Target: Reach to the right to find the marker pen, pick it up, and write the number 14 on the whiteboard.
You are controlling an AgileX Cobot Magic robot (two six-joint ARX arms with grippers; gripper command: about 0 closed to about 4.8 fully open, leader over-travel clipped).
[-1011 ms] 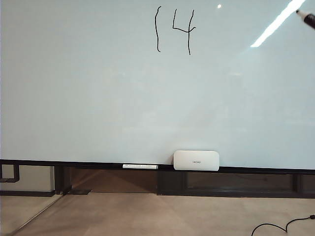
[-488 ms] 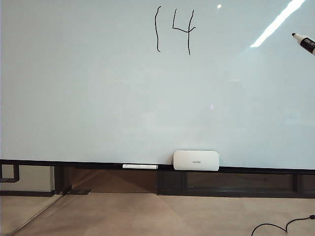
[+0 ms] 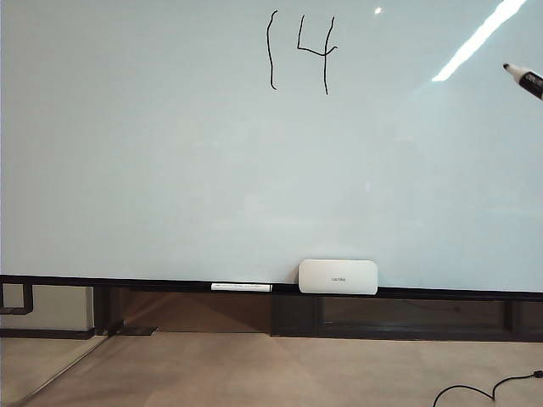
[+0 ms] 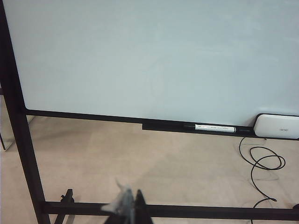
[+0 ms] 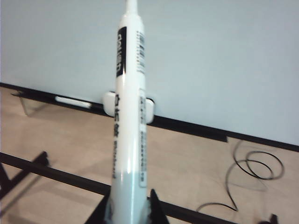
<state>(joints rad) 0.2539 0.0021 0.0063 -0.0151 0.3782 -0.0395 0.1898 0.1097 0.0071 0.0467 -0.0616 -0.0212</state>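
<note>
On the upper middle of the whiteboard (image 3: pixel 170 170), the number 14 (image 3: pixel 301 52) is standing complete in thin black strokes, a tall "1" beside an angular "4". At the right edge of the exterior view, the marker pen (image 3: pixel 526 79) is hanging clear of the board surface, well apart from the digits, its black tip pointing back toward them. The right hand (image 5: pixel 129 207) is grasping the marker pen (image 5: pixel 130 116) by its lower barrel, jaws pressing both sides. The left hand (image 4: pixel 128 207) is idling low before the board's frame, fingertips together and holding nothing. On the dark lower rail, a slim white pen (image 3: pixel 242 287) is lying just beside a small white box (image 3: pixel 338 276). The writing step is judged finished. What remains is judged to be carrying the pen clear without brushing the wet strokes.
</note>
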